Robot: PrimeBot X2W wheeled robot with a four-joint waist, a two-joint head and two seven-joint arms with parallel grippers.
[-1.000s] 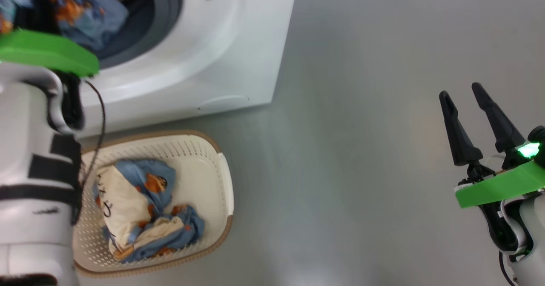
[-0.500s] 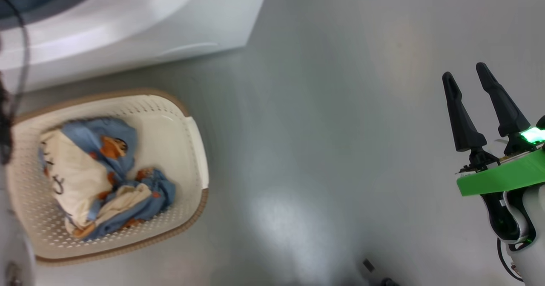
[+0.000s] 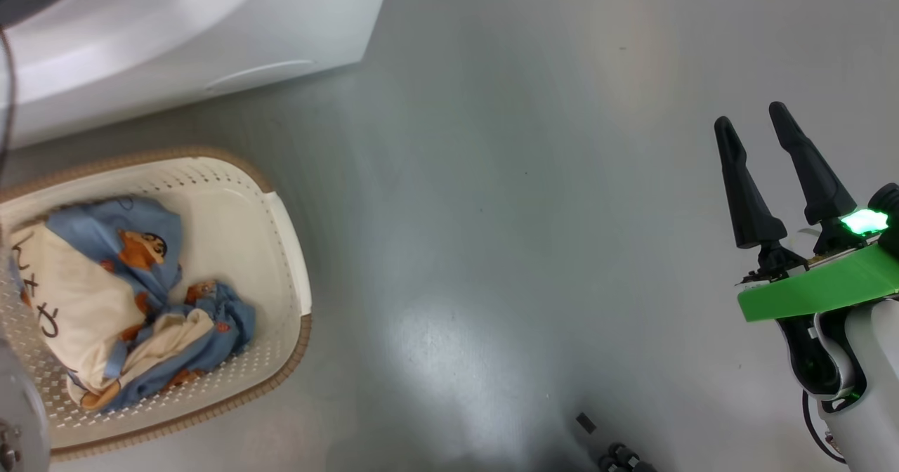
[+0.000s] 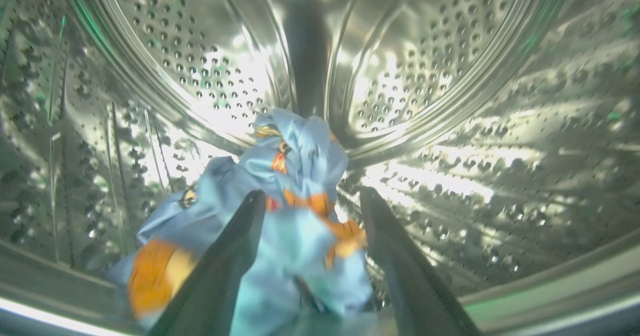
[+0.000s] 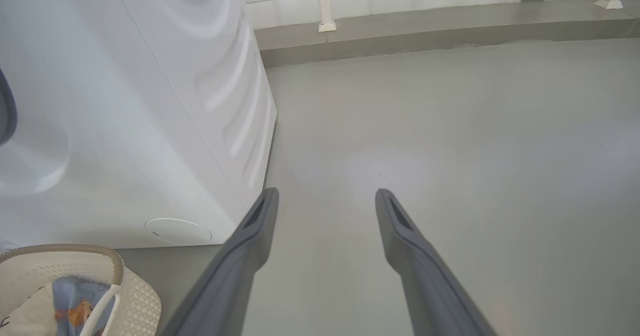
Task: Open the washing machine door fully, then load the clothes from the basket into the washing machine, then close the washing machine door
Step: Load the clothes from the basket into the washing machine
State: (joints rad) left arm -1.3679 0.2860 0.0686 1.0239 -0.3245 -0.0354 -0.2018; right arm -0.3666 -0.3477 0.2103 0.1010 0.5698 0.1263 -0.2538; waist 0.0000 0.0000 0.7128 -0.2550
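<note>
Left gripper (image 4: 312,193) is deep inside the drum (image 4: 425,51) with its fingers spread wide. A blue bear-print garment (image 4: 295,171) is bunched loosely between and past them, and the steel walls curve in close all round. Right gripper (image 3: 751,114) hangs over bare floor (image 3: 491,212), fingers apart with nothing in them, loads of open room on every side. Basket (image 3: 242,247) sits just beside the washing machine (image 3: 211,36), near its lower front corner, with clothes (image 3: 119,303) heaped in it. Floor's smooth grey, a bit shiny. Far side of the room has a low ledge (image 5: 400,26) with white railing posts.
</note>
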